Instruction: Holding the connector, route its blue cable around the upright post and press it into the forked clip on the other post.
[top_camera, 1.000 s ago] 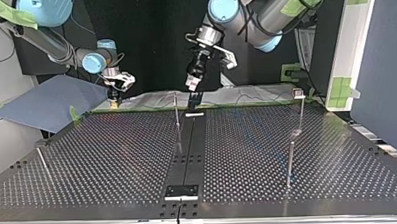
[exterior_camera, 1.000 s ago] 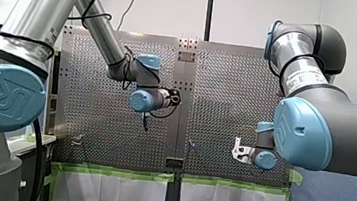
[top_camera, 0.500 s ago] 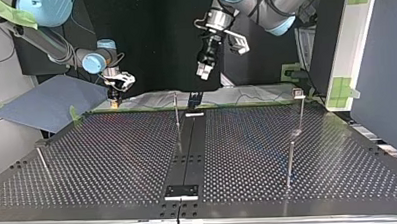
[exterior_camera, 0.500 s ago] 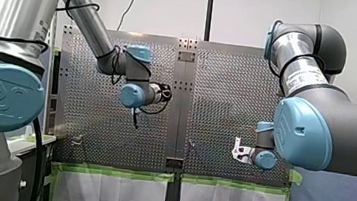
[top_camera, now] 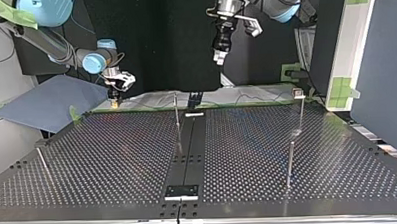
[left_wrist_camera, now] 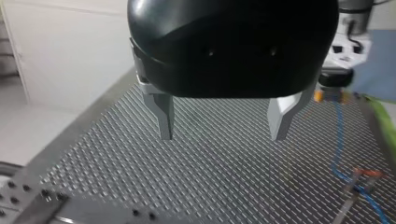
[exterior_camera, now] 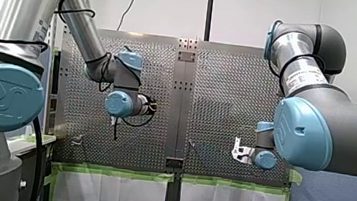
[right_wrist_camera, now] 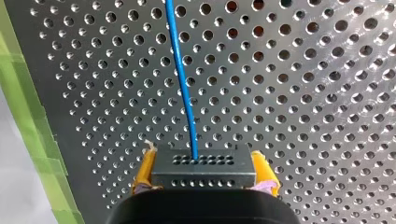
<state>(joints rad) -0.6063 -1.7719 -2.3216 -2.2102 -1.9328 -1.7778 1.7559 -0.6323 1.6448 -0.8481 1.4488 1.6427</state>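
Note:
My right gripper is shut on the dark grey connector, which sits between its yellow pads. The blue cable leaves the connector and runs ahead over the perforated table. In the top view this gripper hangs at the table's far left edge. My left gripper is black with metal fingers, open and empty, high above the table. Ahead of it and off to one side lies the blue cable. A thin upright post and a post with a small head stand near the far edge.
Two more thin posts stand on the perforated table, one at the top view's right and one at its left. A black strip runs down the table's middle. Green tape lines the table's edge beside the connector.
My left arm has lifted its open gripper up and toward the top view's right, away from the far middle of the table. My right arm has stayed still with the connector.

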